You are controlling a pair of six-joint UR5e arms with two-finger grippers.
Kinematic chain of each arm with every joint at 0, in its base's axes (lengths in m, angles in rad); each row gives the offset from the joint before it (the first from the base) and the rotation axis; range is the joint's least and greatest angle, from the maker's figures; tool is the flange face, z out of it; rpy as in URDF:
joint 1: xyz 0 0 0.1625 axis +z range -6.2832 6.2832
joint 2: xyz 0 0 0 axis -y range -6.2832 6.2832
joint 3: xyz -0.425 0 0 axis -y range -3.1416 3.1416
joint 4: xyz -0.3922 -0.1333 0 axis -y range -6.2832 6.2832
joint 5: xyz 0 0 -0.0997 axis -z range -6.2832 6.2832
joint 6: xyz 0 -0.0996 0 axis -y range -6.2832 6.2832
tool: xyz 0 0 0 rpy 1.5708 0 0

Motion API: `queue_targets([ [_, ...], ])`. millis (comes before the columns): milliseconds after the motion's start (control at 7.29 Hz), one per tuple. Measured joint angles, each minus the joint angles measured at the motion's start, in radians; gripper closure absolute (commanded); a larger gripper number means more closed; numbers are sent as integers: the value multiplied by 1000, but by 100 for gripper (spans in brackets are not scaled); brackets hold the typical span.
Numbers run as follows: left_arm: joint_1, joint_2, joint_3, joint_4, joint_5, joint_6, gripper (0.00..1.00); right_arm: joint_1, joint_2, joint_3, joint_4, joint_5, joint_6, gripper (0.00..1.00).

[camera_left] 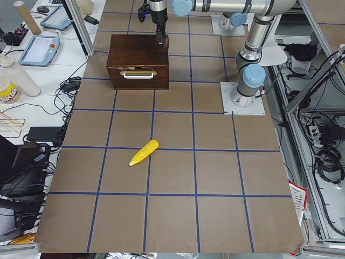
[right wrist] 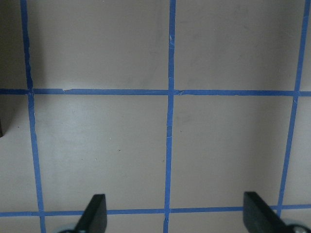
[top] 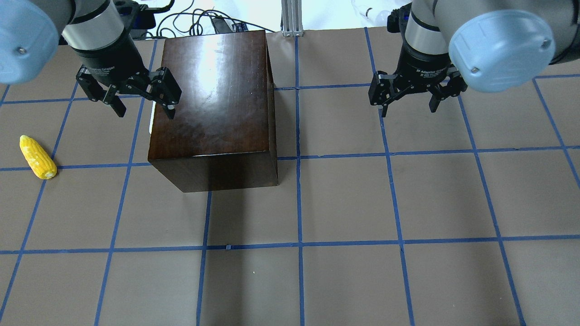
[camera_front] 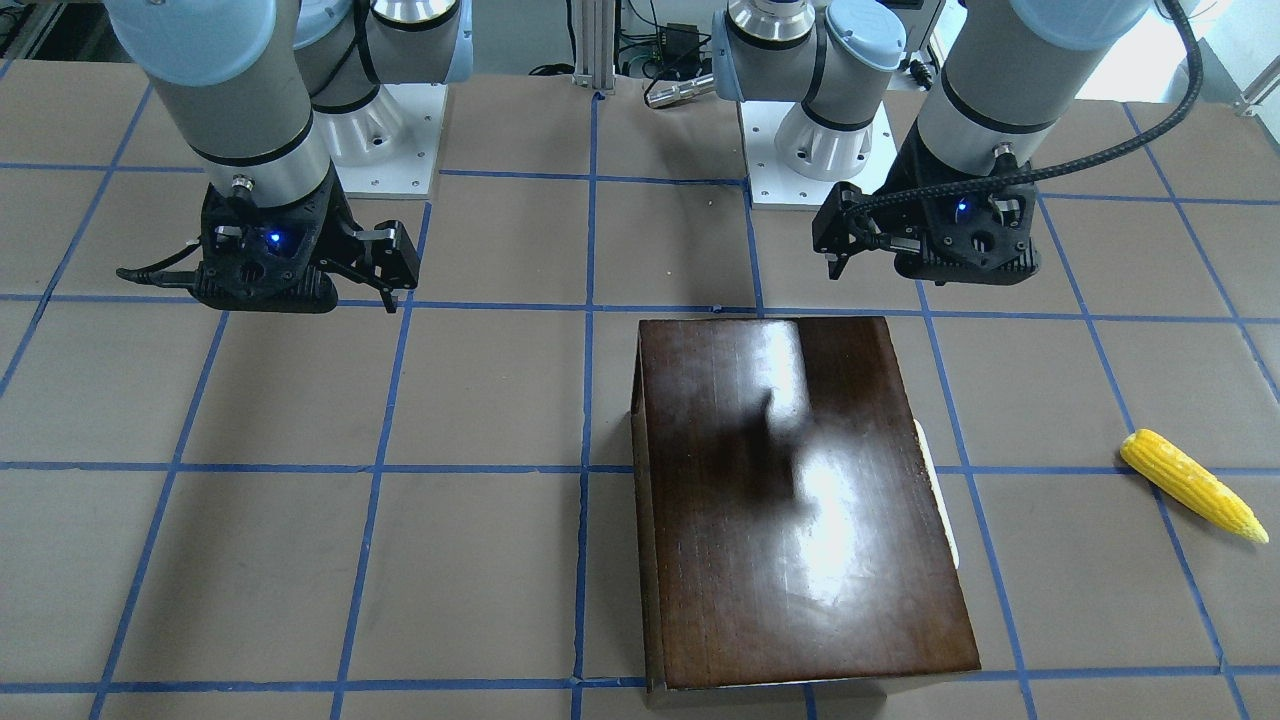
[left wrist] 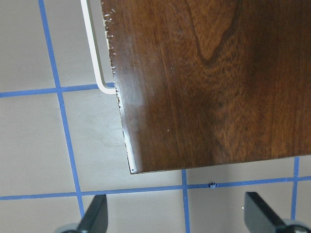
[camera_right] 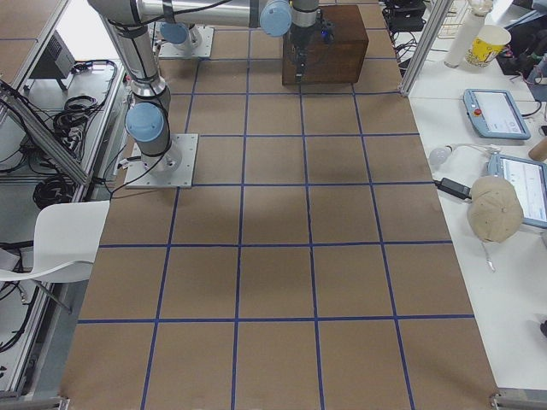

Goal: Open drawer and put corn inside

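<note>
Nothing of the task is done yet, as far as the views show. The glossy dark-brown wooden box [top: 213,95] stands toward the table's far edge from the robot, a little left of its middle. Its drawer [camera_left: 139,77], with a worn dark-brown front panel and a pale loop handle [camera_left: 139,72], sits flush in the box face that looks toward the table's left end (so I judge it fully shut). The bright yellow, tapered toy corn cob [top: 37,157] lies on its side on the brown paper-covered table [top: 344,203], between the box and the left end, well apart from the box and touched by neither arm. The black two-finger left gripper [top: 145,108] hovers above the box's left top edge, roughly over the handle, its fingers [left wrist: 95,217] spread wide with nothing between them. The wrist view shows the handle's end and a box corner below. The black right gripper [top: 408,106] hangs over the table surface to the right of the box, about midway across the table's depth, likewise spread and empty. Everything is left to do: the handle must be taken and the drawer drawn out toward the left end. Then the corn must be picked up, carried across and laid in the tray. The left arm looks the better placed for both steps.
</note>
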Motion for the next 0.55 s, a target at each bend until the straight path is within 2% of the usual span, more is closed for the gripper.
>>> queue_targets([
  [549, 0, 14, -1, -11, 5, 0, 0, 0, 0, 0, 0, 0, 0, 0],
])
